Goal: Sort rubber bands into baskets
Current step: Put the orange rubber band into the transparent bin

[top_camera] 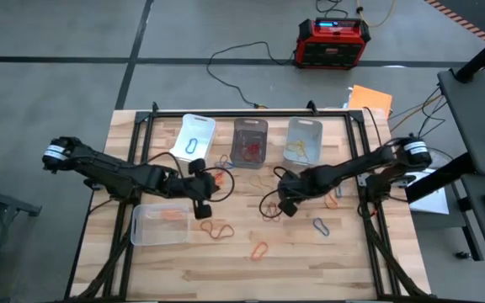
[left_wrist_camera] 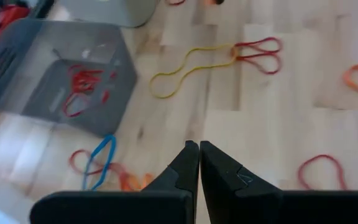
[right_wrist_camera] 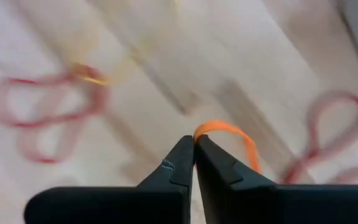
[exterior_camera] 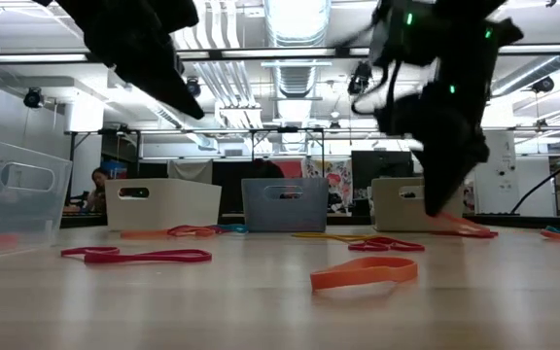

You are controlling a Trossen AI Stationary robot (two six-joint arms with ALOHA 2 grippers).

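Four baskets stand on the wooden table: white (top_camera: 194,136), smoky dark (top_camera: 250,141) and clear (top_camera: 304,140) along the far edge, and another clear one (top_camera: 160,223) at the near left. Loose rubber bands lie about, among them a red one (top_camera: 216,229) and an orange one (top_camera: 260,250). My right gripper (right_wrist_camera: 194,142) is right of the table's middle, shut on an orange rubber band (right_wrist_camera: 229,132). My left gripper (left_wrist_camera: 198,147) hangs shut and empty left of the middle, high above the table. My right gripper pinches the orange rubber band at one end of its loop (right_wrist_camera: 201,130) between its two fingertips. The fingers slant steeply down from above. The rest of the loop curves away beside one finger; whether it is clear of the table I cannot tell.
The dark basket (left_wrist_camera: 73,74) holds red bands. A yellow band (left_wrist_camera: 185,71) linked to a red one (left_wrist_camera: 260,53) lies ahead of my left gripper. Black frame bars (top_camera: 141,151) run along the table's sides. A red-and-black box (top_camera: 333,42) sits on the floor beyond.
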